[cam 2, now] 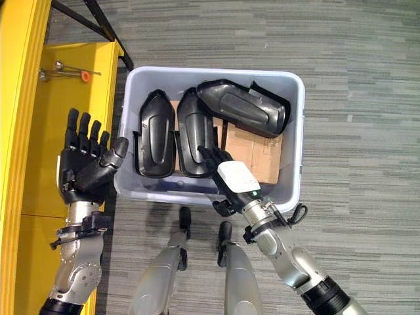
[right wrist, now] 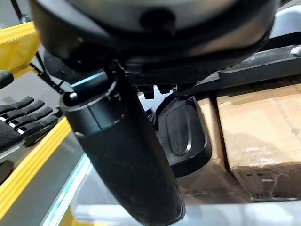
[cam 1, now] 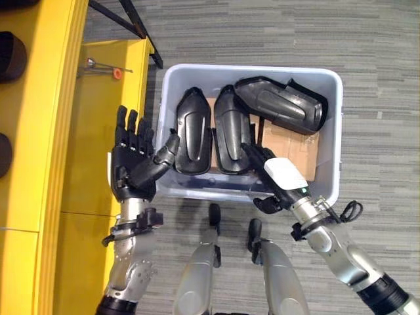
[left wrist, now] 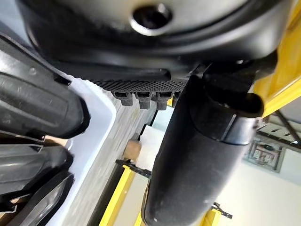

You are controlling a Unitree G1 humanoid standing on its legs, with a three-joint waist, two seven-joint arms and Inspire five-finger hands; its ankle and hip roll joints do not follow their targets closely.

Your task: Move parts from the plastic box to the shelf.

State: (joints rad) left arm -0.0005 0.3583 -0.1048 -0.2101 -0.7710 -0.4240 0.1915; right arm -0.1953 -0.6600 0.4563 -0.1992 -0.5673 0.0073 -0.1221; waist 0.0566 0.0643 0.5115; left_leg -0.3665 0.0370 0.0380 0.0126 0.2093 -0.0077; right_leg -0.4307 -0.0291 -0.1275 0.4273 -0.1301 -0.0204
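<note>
A pale grey plastic box (cam 1: 249, 67) stands on the carpet and holds three black moulded parts. Two lie side by side, the left part (cam 1: 192, 131) and the middle part (cam 1: 231, 131). A third part (cam 1: 282, 102) lies across the far right corner. My left hand (cam 1: 134, 161) is open outside the box's left wall, fingers straight, thumb against the rim. My right hand (cam 1: 272, 174) is open inside the box's near side, its fingertips at the middle part's (right wrist: 181, 136) near end. The yellow shelf (cam 1: 39, 98) runs along the left.
A cardboard package (cam 1: 292, 147) lies on the box's floor under the parts. Dark parts (cam 1: 10, 56) rest on the shelf's upper level. A small tool with an orange tip (cam 1: 105, 67) lies on the lower yellow board. Black frame legs (cam 1: 134, 26) stand behind the box.
</note>
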